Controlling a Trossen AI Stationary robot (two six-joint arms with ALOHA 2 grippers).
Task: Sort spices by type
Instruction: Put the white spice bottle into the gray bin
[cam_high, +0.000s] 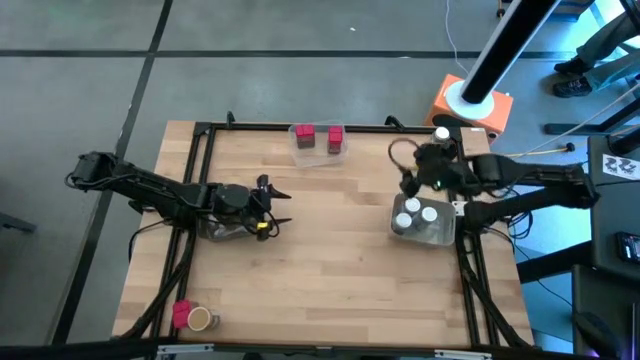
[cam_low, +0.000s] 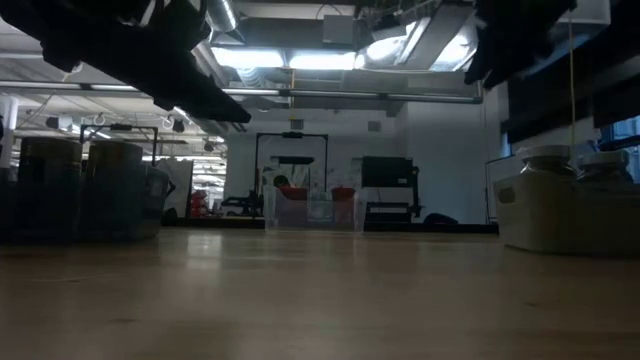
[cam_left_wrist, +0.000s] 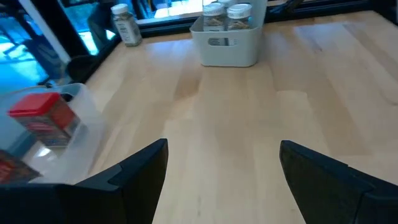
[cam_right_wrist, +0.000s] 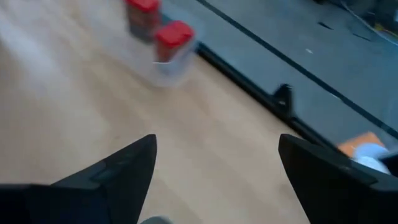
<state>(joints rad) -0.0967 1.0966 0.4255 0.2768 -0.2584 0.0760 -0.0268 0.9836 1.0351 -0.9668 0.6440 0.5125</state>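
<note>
A pale wooden table (cam_high: 330, 250) carried a clear tray (cam_high: 318, 150) at its far edge; a white bin (cam_high: 422, 232) sat well right of the tray, and a lone jar (cam_high: 441, 133) stood beyond the bin.

two blocks (cam_high: 319, 137) in tray (cam_high: 318, 154) at far edge, jars (cam_high: 416, 212) in bin (cam_high: 437, 236) right

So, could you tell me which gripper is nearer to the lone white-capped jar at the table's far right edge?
Right. The right gripper hovers open just beside the lone jar, beyond the white bin. The left gripper is open across the table, well to the left.
</note>
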